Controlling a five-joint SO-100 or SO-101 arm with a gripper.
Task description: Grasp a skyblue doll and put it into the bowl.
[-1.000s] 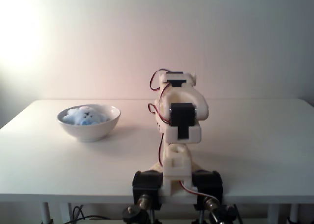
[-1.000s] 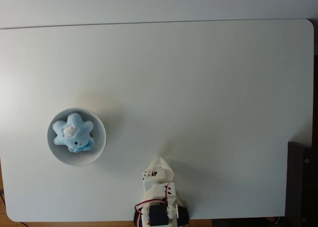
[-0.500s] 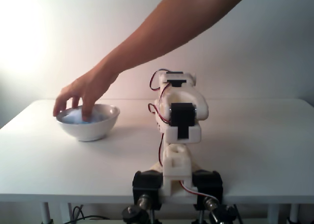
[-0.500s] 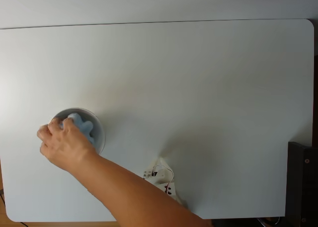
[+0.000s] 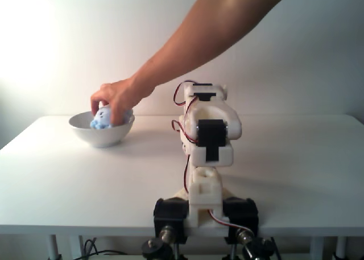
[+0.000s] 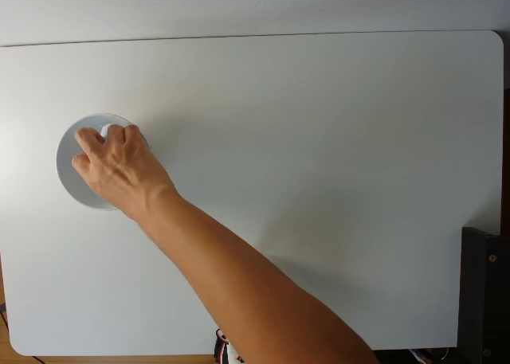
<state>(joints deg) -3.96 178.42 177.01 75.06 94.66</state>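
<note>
Fixed views: hand [image 5: 114, 103] grips skyblue doll [image 5: 102, 119] over bowl [image 5: 102, 133].

The fluffy skyblue doll [image 5: 103, 119] sits above the glossy white bowl [image 5: 91, 132] at table's left.

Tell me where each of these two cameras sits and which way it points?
A fixed view: low behind the folded robot arm, facing across the table toward the wall; a person's hand grips the skyblue doll over the bowl.
A fixed view: overhead, looking straight down; the hand covers the bowl.
Both show the table, bowl and the person's arm.
</note>
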